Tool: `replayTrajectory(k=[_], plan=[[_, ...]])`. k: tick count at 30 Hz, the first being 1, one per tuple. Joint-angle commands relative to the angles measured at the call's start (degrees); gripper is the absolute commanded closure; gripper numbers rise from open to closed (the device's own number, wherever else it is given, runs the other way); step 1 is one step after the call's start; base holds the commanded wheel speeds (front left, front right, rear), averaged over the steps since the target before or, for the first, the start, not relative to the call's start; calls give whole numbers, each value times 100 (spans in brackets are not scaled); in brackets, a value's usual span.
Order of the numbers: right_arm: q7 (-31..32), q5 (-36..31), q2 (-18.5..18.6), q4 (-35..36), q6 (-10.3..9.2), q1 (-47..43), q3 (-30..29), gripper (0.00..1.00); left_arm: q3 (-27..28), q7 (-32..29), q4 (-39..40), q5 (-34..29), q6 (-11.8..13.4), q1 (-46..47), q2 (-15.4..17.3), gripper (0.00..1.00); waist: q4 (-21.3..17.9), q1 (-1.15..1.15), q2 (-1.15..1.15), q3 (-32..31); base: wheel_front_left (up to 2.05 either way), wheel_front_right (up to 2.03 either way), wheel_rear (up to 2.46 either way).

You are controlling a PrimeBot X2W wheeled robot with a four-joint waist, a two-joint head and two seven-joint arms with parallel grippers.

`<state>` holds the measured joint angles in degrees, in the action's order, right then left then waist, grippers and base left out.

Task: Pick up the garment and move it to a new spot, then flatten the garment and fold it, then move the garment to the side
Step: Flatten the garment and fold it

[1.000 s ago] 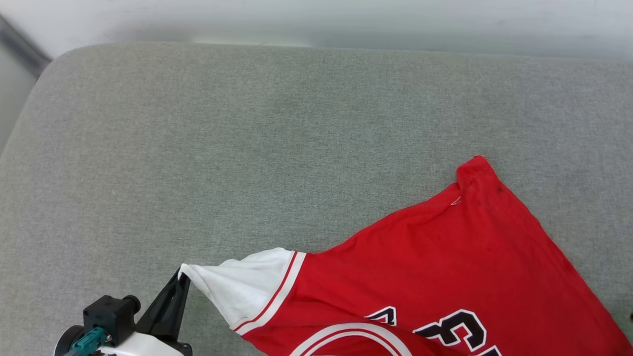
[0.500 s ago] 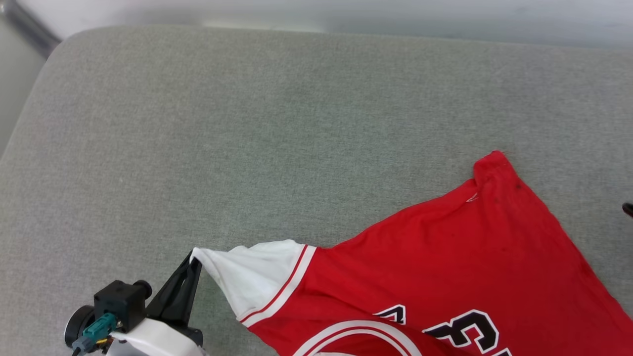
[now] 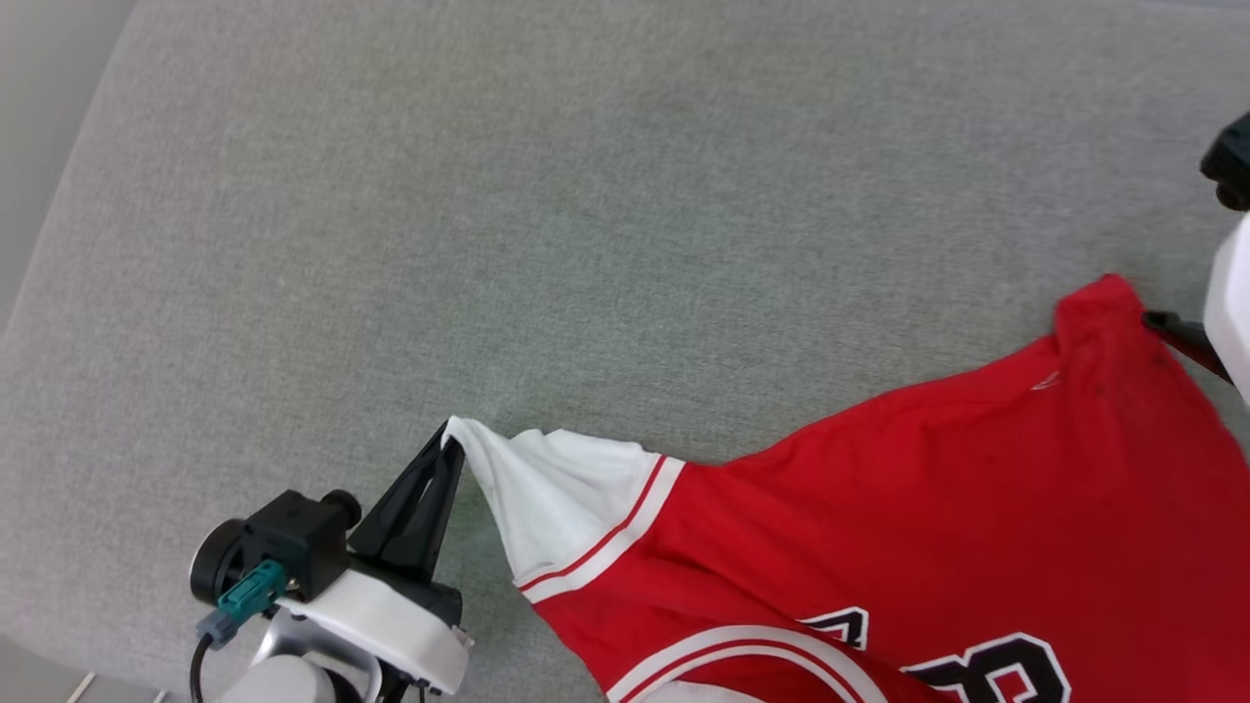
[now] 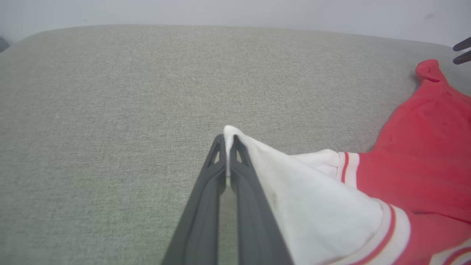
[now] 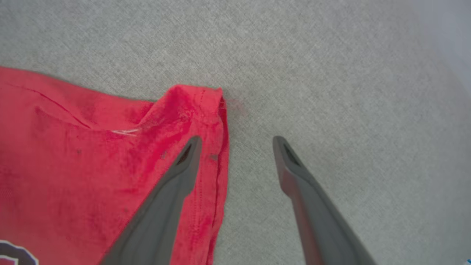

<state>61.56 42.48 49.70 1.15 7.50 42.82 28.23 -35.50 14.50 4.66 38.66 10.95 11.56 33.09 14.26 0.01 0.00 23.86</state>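
Note:
The red garment (image 3: 928, 469) lies spread on a grey fabric surface (image 3: 488, 195) at the lower right of the head view, with its dark number print at the bottom edge. My left gripper (image 3: 451, 436) is shut on the tip of the white sleeve (image 3: 557, 493), pulling it to a point. The left wrist view shows the left gripper's (image 4: 228, 139) two fingers pinching that sleeve (image 4: 312, 198). My right gripper (image 5: 237, 141) is open at the garment's (image 5: 73, 154) far hem corner (image 5: 195, 99). One finger is over the red cloth, the other over bare surface.
The grey surface's rounded left edge (image 3: 49, 244) runs down the head view's left side, with paler floor beyond. A pale wall (image 4: 235, 11) stands behind the far edge. Wide bare surface lies beyond and left of the garment.
The head camera has tilted down and shifted. My right gripper has come in from the right to the garment's far corner. The left gripper keeps its hold on the sleeve.

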Motion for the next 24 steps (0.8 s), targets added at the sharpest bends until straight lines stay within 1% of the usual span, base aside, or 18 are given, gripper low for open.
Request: replayTrajectory(k=[1,7,12,13,14,15,21,24], plan=[[-27,-67,-81,-166,-2,183,101,0,-15,24,7,-38,-29,128,-70,100,171,-1,0,200,0,0,0],[-121,-152,-272,-787,-2,469,643,0,-44,39,-61,-126,-122,331,-241,100,352,-1,0,442,0,0,0],[-186,-19,-327,-1005,1,279,1114,0,-30,51,-152,-176,-143,351,-301,100,382,-1,0,476,0,0,0],[-210,8,-318,-1018,8,250,1207,5,-29,55,-170,-181,-149,343,-318,100,375,-1,0,468,0,0,0],[-284,21,-304,-1004,8,256,1286,68,-25,57,-190,-171,-158,331,-329,100,364,-1,0,447,0,0,0],[-356,52,-284,-1004,8,271,1335,100,-17,60,-210,-172,-168,315,-333,100,345,-1,0,410,0,0,0],[-1117,250,-171,-1005,-3,453,1211,100,78,69,-225,-191,-225,309,-290,100,205,-1,0,-7,0,0,0],[-1557,323,-145,-949,-3,477,1169,100,103,55,-182,-278,-218,428,-181,100,108,-1,0,-258,0,0,0]])
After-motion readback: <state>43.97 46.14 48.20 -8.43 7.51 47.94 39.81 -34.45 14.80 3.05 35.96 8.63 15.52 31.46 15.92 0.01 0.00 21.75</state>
